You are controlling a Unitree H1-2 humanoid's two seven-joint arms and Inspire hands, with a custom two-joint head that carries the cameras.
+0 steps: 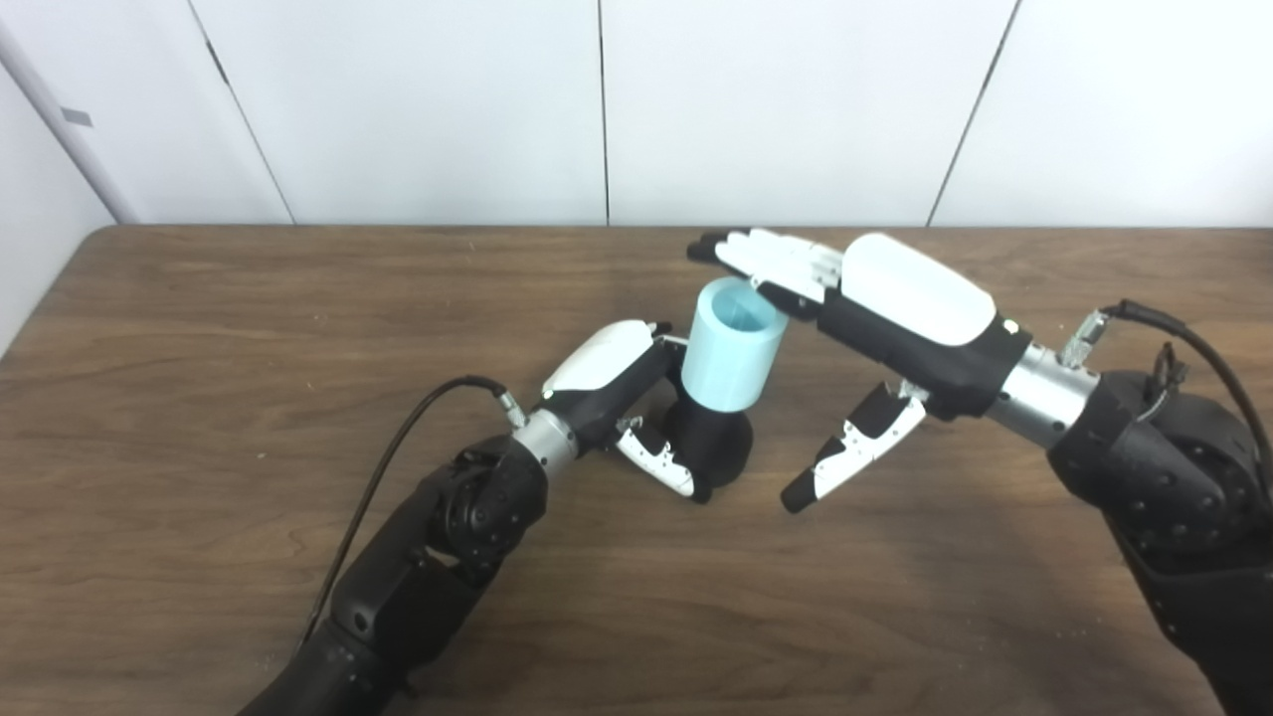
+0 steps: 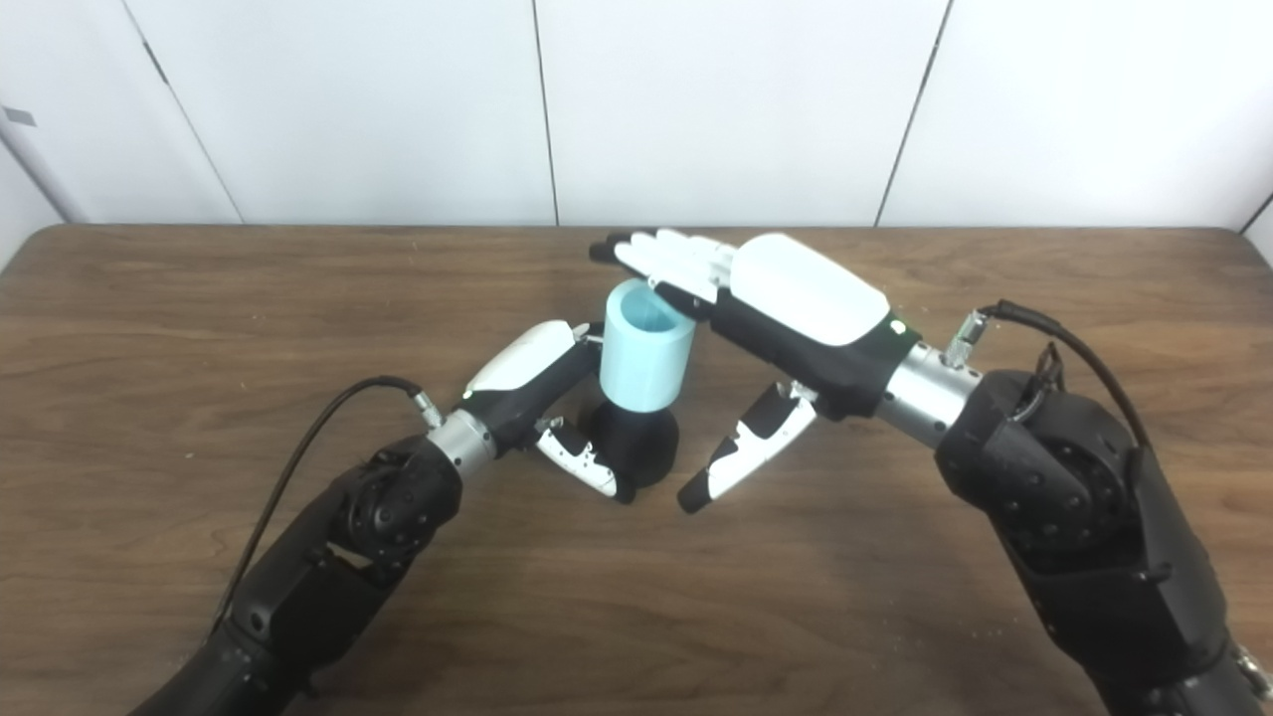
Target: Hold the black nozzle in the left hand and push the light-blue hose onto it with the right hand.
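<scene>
Gripping the squat black plastic nozzle [image 1: 711, 443] at table centre, my left hand [image 1: 622, 383] steadies it while my right hand [image 1: 875, 318], fingers spread flat, hovers over the light-blue cylindrical hose [image 1: 731, 348].

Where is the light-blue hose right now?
The light-blue hose stands mid-table atop the black nozzle, which the left hand grips; the open right hand has its fingers over its rim.
</scene>
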